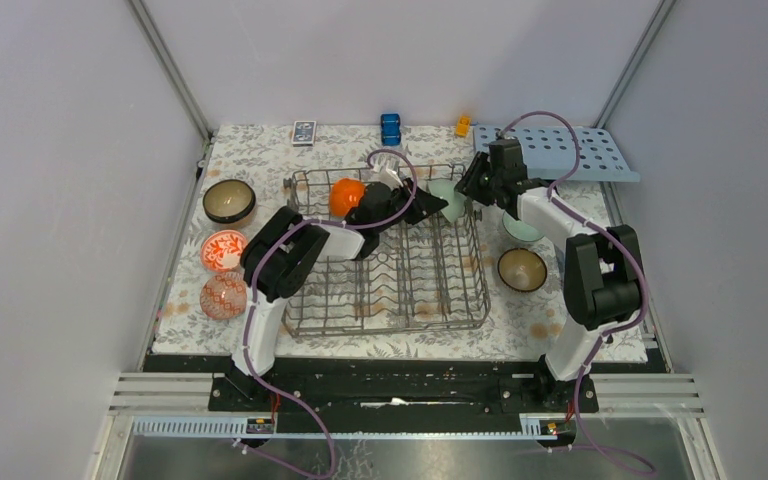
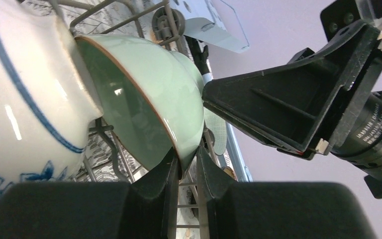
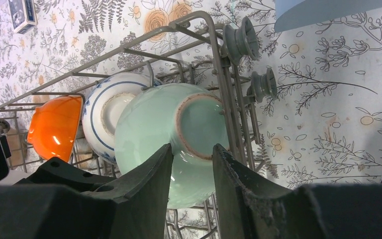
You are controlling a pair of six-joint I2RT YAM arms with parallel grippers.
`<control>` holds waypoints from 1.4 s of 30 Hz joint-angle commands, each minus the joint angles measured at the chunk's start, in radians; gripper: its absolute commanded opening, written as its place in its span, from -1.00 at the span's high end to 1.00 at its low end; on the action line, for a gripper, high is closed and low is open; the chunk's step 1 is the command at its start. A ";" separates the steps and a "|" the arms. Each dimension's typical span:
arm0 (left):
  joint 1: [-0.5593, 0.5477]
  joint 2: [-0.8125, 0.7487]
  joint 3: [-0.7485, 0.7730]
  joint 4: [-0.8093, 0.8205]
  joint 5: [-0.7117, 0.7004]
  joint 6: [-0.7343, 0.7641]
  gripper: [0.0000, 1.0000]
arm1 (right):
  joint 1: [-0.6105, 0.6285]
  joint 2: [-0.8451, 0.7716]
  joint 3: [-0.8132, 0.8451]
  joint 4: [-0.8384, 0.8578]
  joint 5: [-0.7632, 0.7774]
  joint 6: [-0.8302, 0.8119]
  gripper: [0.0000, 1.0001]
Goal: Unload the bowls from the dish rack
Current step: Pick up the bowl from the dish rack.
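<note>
Over on the left of the bench (image 1: pixel 410 343), a dark bowl (image 1: pixel 228 200) and two red-patterned bowls (image 1: pixel 224 250) (image 1: pixel 224 296) sit out of the dish rack (image 1: pixel 390 326). Inside the rack, along the far row, the orange bowl (image 3: pixel 52 127) stands on edge, then the blue-and-white bowl (image 3: pixel 104 112), then the green bowl (image 3: pixel 149 129) leaning right against it.

That green one is mine. My left end effector (image 2: pixel 188 172) is pinched down on its lower rim, fingers nearly together with the lip between them. My right end effector (image 3: pixel 191 174) is partly open around its foot from the other side; whether it touches, I can't tell. Further right, a brown bowl (image 1: pixel 522 268) rests on the bench.

Trouble spots, as I read it: a thin pinch on slick glaze could let the bowl twist and drop. Both arms crowd one bowl, so a mistimed pull could knock them together. Lifting carelessly could also drag the blue-and-white neighbour or catch a wire.
</note>
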 commanded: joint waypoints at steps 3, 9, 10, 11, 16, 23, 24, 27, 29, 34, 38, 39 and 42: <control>0.010 -0.021 0.000 0.230 0.140 0.000 1.00 | -0.005 -0.063 -0.008 0.026 -0.045 -0.023 0.12; 0.020 -0.028 -0.003 0.230 0.168 0.006 1.00 | -0.005 -0.081 -0.013 0.029 -0.064 -0.031 0.06; 0.021 -0.029 -0.004 0.228 0.167 0.009 1.00 | -0.007 -0.086 -0.015 0.029 -0.065 -0.034 0.05; 0.022 -0.030 -0.005 0.228 0.172 0.009 1.00 | -0.006 -0.090 -0.015 0.028 -0.067 -0.035 0.04; 0.027 -0.028 0.002 0.228 0.193 0.013 1.00 | -0.007 -0.112 -0.012 0.023 -0.073 -0.038 -0.01; 0.031 -0.055 -0.008 0.244 0.210 0.009 1.00 | -0.007 -0.171 -0.015 0.012 -0.081 -0.020 -0.21; 0.032 -0.061 -0.008 0.245 0.211 0.008 1.00 | -0.007 -0.180 -0.015 0.010 -0.085 -0.015 -0.27; 0.034 -0.076 -0.009 0.264 0.224 -0.002 1.00 | -0.007 -0.219 -0.015 0.010 -0.101 0.004 -0.45; 0.034 -0.086 -0.008 0.271 0.231 -0.008 1.00 | -0.007 -0.237 -0.013 0.008 -0.113 0.017 -0.55; 0.034 -0.106 -0.018 0.312 0.238 -0.041 1.00 | -0.007 -0.277 -0.003 0.000 -0.145 0.037 -0.64; 0.034 -0.113 -0.029 0.376 0.256 -0.077 1.00 | -0.007 -0.318 -0.014 0.004 -0.169 0.043 -0.64; 0.034 -0.116 -0.031 0.386 0.261 -0.086 1.00 | -0.008 -0.329 -0.018 0.005 -0.178 0.044 -0.64; 0.036 -0.132 -0.050 0.404 0.262 -0.100 1.00 | -0.007 -0.363 -0.033 0.012 -0.214 0.047 -0.64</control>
